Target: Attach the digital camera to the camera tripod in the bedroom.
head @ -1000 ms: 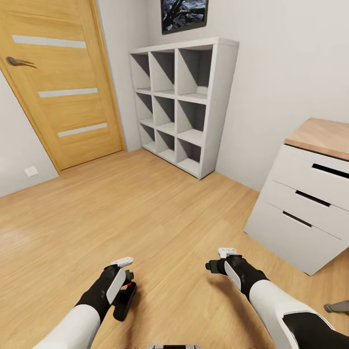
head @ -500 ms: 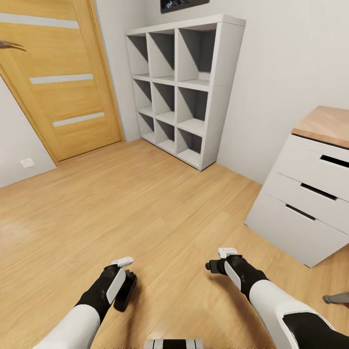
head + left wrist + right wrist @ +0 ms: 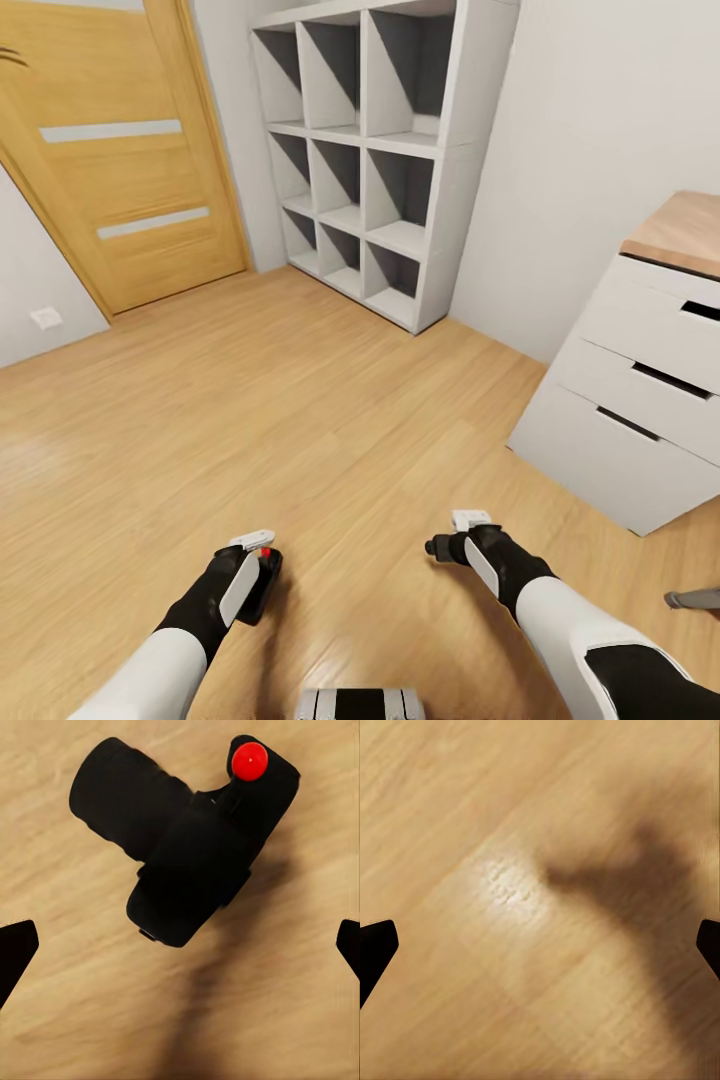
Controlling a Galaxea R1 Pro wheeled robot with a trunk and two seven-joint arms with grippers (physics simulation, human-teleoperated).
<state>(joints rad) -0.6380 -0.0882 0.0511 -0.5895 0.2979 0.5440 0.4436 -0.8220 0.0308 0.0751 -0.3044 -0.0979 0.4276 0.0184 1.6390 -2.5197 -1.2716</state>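
The digital camera (image 3: 262, 585) is a chunky black body with a red dot on top. It rests on the light wood floor under my left gripper (image 3: 254, 562), which is open. In the left wrist view the digital camera (image 3: 187, 840) lies slantwise with its lens barrel to one side. There my left gripper's (image 3: 180, 945) dark fingertips (image 3: 15, 949) stand at the frame's two edges. My right gripper (image 3: 456, 534) hovers open over bare floor, as the right wrist view (image 3: 540, 945) confirms. The camera tripod is out of view.
A white cube shelf (image 3: 440, 170) stands against the far wall, with a closed wooden door (image 3: 120, 170) to its left. A white drawer chest (image 3: 640, 400) with a wood top is at the right. A small grey piece (image 3: 695, 600) shows at the right edge.
The whole view has shifted: shelf, door and chest sit nearer and higher as the robot moves. The digital camera has shifted up the view with the floor. Both arms hold their pose.
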